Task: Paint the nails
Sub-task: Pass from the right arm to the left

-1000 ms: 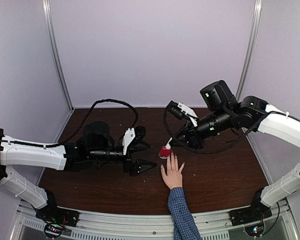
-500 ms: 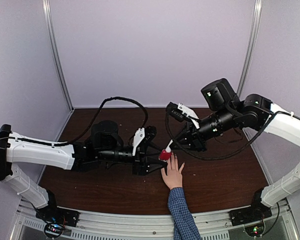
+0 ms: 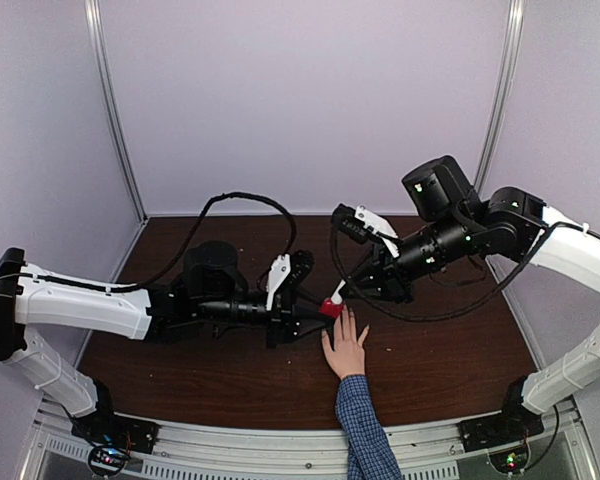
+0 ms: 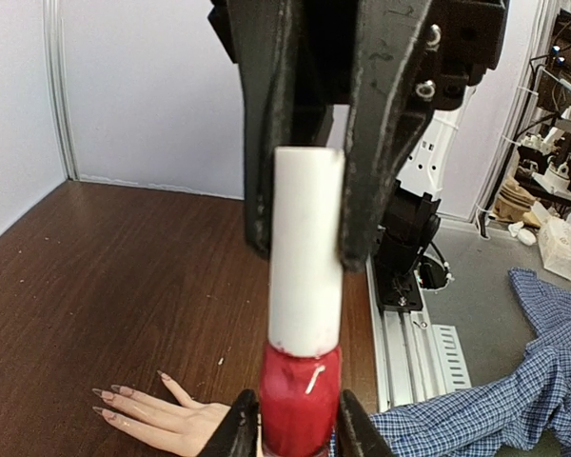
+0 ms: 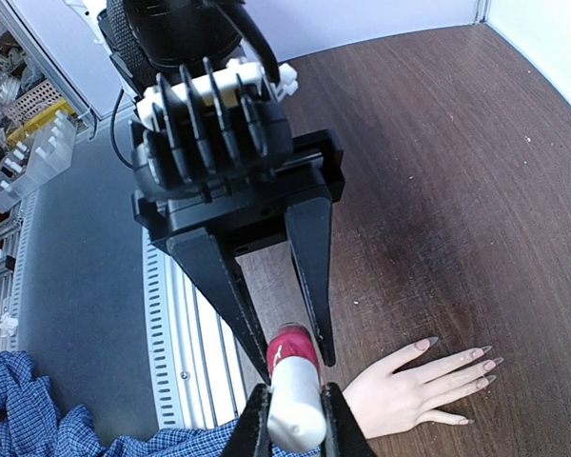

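One polish bottle (image 4: pixel 300 405): left hand (image 4: pixel 297 433) grips its glass, right hand (image 5: pixel 287 419) its cap (image 4: pixel 305 249)

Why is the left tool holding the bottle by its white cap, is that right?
Not quite. In the left wrist view, the left tool grips the bottle's red body. The white cap is held by the right tool.

White shells on both arms, black joints and wrists. Black cable (image 3: pixel 242 203) looped over the left arm (image 3: pixel 85 308), green lights on the right arm (image 3: pixel 560 248). Matte black fingers (image 4: pixel 265 114), scuffed, with silver screws (image 4: pixel 424 63).
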Tool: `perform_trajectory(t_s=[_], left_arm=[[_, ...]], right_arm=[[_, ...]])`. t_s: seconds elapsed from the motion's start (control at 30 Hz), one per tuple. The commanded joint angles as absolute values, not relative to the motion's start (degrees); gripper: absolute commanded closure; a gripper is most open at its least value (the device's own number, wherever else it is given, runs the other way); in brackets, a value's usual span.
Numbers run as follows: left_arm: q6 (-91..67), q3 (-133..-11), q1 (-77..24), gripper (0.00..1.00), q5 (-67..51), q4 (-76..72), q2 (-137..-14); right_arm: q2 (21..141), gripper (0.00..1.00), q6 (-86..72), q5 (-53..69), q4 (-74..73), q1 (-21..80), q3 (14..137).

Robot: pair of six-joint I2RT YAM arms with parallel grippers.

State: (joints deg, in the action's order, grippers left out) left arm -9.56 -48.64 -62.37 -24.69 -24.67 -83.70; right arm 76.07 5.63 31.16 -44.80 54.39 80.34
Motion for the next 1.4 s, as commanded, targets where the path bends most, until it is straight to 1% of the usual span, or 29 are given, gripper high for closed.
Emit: perform_trajectory(t_s=[0.0, 0.37, 0.5, 0.57, 0.73, 0.83, 0.9, 0.97, 1.07, 1.2, 1.37], left_arm=[[-10.60, -50.40, -62.51, 0.73, -25.61, -27.07, -84.47], [-11.46, -51.11, -62.49, 0.73, -25.17, -27.46, -84.39], [-11.35, -51.49, -62.49, 0.71, -25.24, -27.54, -84.46], [-11.04, -51.78, -62.49, 0.75, -25.85, -27.39, -84.59], [-10.98, -51.77, -62.51, 0.77, -25.70, -27.25, -84.58], [-11.46, -51.70, -62.49, 0.81, -26.22, -27.62, -84.39], [-11.72, -51.72, -62.49, 0.85, -26.68, -27.77, -84.16], [-11.68, -51.75, -62.49, 0.93, -27.62, -27.87, -83.83], [-11.41, -51.92, -62.49, 1.00, -30.97, -27.86, -83.34], [-10.00, -53.66, -62.49, 1.00, -39.23, -25.65, -83.30], [-12.33, -54.29, -62.49, 1.00, -44.10, -27.05, -83.54]], right_arm=[[75.82, 0.96, 5.37, 29.75, -44.52, 55.06, 82.65], [76.28, 0.96, 5.11, 28.21, -45.01, 55.28, 82.87], [76.42, 0.96, 5.03, 28.54, -44.85, 55.26, 82.71], [76.30, 0.97, 5.07, 28.24, -44.75, 55.34, 82.71], [76.63, 0.97, 5.17, 28.43, -44.99, 55.37, 82.76], [76.64, 0.97, 5.34, 28.92, -44.88, 55.34, 82.60], [76.55, 0.97, 5.62, 29.44, -44.86, 55.37, 82.48], [76.35, 0.96, 6.21, 30.91, -44.85, 55.35, 82.33], [75.93, 0.96, 7.13, 33.31, -45.03, 55.44, 82.18], [74.95, 0.96, 8.78, 36.64, -45.09, 55.71, 81.84], [73.48, 0.97, 11.28, 39.54, -45.36, 56.64, 81.53]])
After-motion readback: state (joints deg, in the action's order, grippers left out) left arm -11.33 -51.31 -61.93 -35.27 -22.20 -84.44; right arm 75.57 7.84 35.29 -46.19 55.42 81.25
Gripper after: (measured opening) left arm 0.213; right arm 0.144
